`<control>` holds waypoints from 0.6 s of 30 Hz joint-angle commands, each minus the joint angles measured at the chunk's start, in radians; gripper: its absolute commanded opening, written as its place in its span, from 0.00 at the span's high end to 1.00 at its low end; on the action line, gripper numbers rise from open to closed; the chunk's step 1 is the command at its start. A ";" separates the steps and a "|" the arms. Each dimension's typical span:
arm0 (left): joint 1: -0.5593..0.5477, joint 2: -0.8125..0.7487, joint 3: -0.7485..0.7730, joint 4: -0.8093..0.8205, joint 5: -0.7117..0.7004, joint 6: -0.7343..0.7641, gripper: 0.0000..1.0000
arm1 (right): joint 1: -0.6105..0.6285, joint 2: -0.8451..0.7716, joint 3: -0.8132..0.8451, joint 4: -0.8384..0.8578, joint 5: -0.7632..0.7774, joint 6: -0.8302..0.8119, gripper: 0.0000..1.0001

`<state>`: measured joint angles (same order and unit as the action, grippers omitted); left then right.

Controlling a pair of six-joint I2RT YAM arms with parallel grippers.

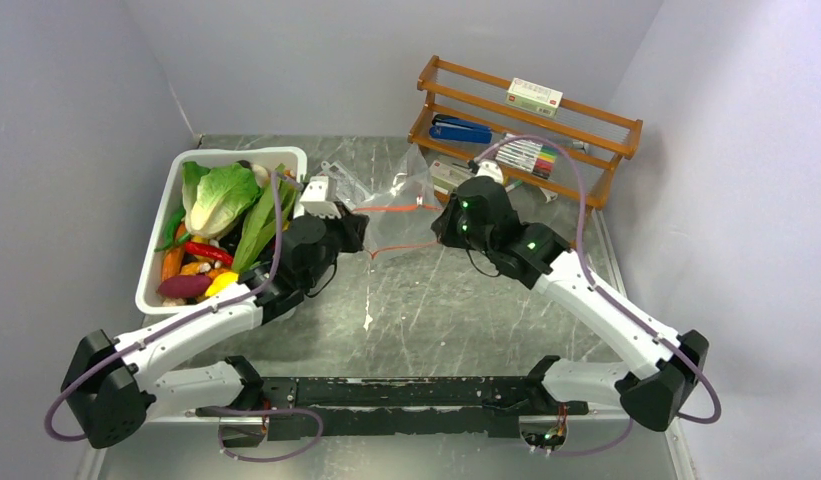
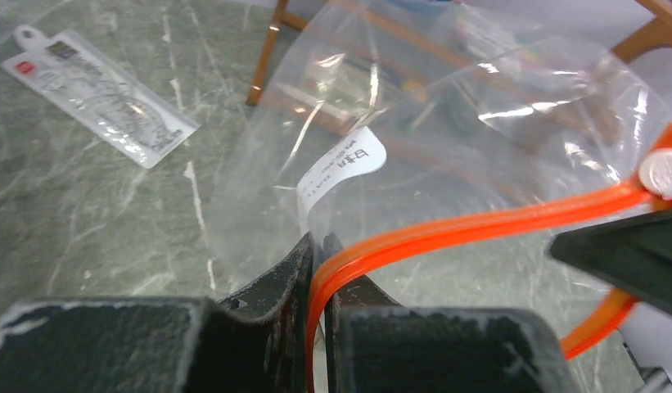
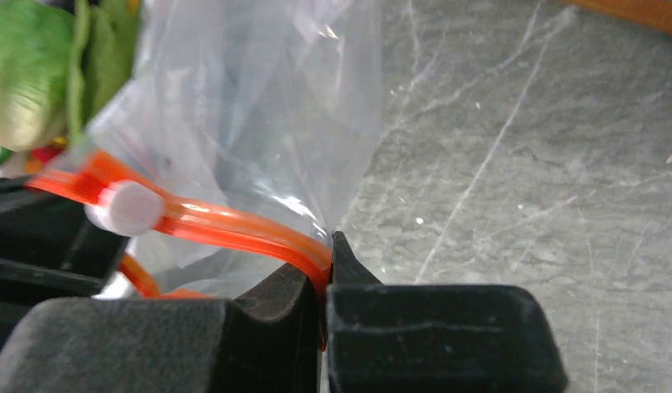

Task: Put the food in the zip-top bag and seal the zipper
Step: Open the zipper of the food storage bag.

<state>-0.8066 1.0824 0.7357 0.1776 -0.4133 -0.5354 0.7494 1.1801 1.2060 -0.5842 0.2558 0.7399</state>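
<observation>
The clear zip-top bag (image 1: 396,195) hangs between my two grippers above the table's middle, its white label (image 2: 342,168) showing in the left wrist view. My left gripper (image 1: 354,226) is shut on the left end of the orange zipper (image 2: 447,233). My right gripper (image 1: 441,222) is shut on the zipper (image 3: 234,225) at its right end, close to the white slider (image 3: 126,207). The food (image 1: 218,205), leafy greens, a red chili and orange and yellow pieces, lies in the white bin (image 1: 156,262) at the left.
A wooden rack (image 1: 526,125) holding a stapler, markers and a small box stands at the back right. A small clear packet (image 2: 99,94) lies flat on the table behind the bag. Grey walls close in on both sides.
</observation>
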 commanded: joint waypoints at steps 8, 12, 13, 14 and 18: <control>0.023 0.153 0.040 0.033 0.356 0.123 0.56 | -0.003 0.129 0.049 -0.036 -0.092 -0.145 1.00; 0.023 0.206 0.065 0.012 0.354 0.157 0.54 | -0.002 0.150 0.059 -0.026 -0.145 -0.162 1.00; 0.024 0.218 0.077 0.011 0.362 0.188 0.52 | -0.002 0.156 0.066 -0.031 -0.158 -0.171 1.00; 0.024 0.232 0.088 0.011 0.369 0.208 0.51 | -0.002 0.175 0.078 -0.041 -0.172 -0.183 1.00; 0.024 0.270 0.139 -0.015 0.363 0.243 0.47 | -0.001 0.219 0.109 -0.093 -0.186 -0.217 1.00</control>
<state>-0.7891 1.3308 0.8024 0.1730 -0.0803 -0.3626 0.7475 1.3632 1.2793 -0.6216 0.1093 0.5770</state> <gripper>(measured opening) 0.517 0.006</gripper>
